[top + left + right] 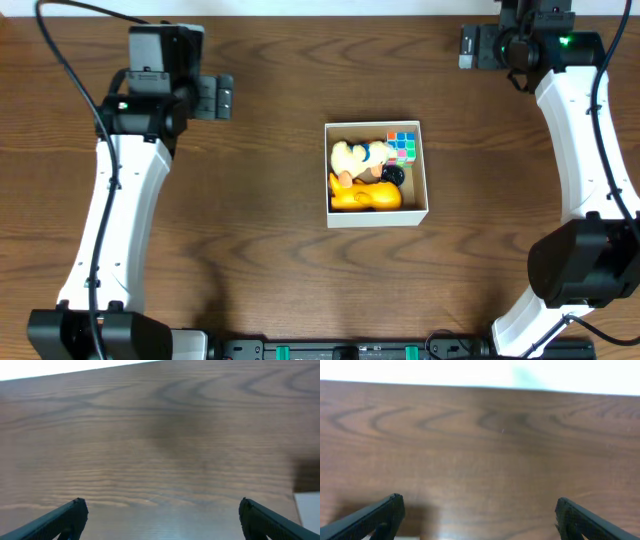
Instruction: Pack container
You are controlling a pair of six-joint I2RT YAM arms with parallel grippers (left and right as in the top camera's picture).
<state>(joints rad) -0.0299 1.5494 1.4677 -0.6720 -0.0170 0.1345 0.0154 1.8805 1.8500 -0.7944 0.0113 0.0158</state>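
The container (376, 219) is a square cardboard box with white walls in the middle of the table. It holds a yellow toy (365, 197), a cream plush toy (350, 157), a colour cube (403, 144) and a small black thing (393, 175). My left gripper (222, 96) is open and empty at the far left, well away from the box; its view (160, 510) shows only bare wood between the fingers. My right gripper (468, 46) is open and empty at the far right back; its view (477, 510) also shows only wood.
The dark wooden table (260, 250) surrounds the box. A white corner (307, 510) shows at the right edge of the left wrist view. The table's far edge (470, 382) lies close ahead in the right wrist view.
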